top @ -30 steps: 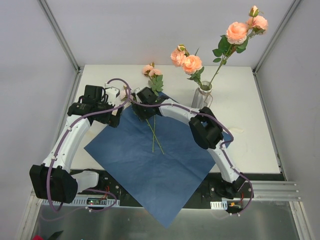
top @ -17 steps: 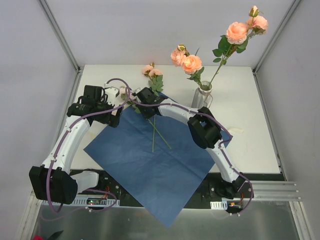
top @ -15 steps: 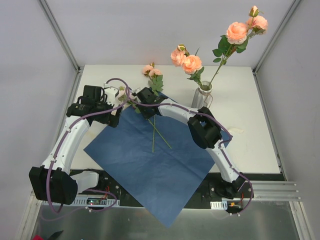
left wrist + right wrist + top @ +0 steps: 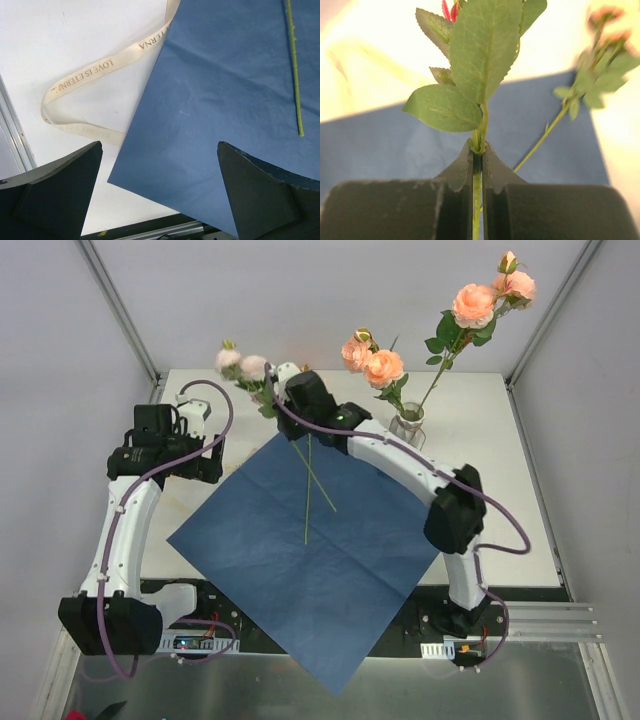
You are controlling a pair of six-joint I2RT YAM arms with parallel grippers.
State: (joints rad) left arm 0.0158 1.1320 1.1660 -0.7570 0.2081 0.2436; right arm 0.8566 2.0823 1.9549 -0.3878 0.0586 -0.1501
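My right gripper (image 4: 478,147) is shut on the green stem of a pale pink rose (image 4: 240,362), just below its leaves (image 4: 482,45). In the top view the right gripper (image 4: 283,392) hangs above the back corner of the blue paper sheet (image 4: 320,570), and the held stem (image 4: 318,485) slants down over it. A second rose stem (image 4: 307,510) lies on the paper; its blurred flower (image 4: 605,30) shows in the right wrist view. My left gripper (image 4: 212,458) is open and holds nothing, over the paper's left edge (image 4: 150,130) near a cream ribbon (image 4: 82,77).
A glass vase (image 4: 408,428) with several peach roses (image 4: 375,362) stands at the back right of the white table (image 4: 500,470). Tall roses (image 4: 478,302) lean from it. The enclosure's grey walls and metal frame posts (image 4: 120,310) border the table.
My right gripper has risen and moved toward the back left with the rose, lifting its stem off the paper. The left arm has drawn back to the left.
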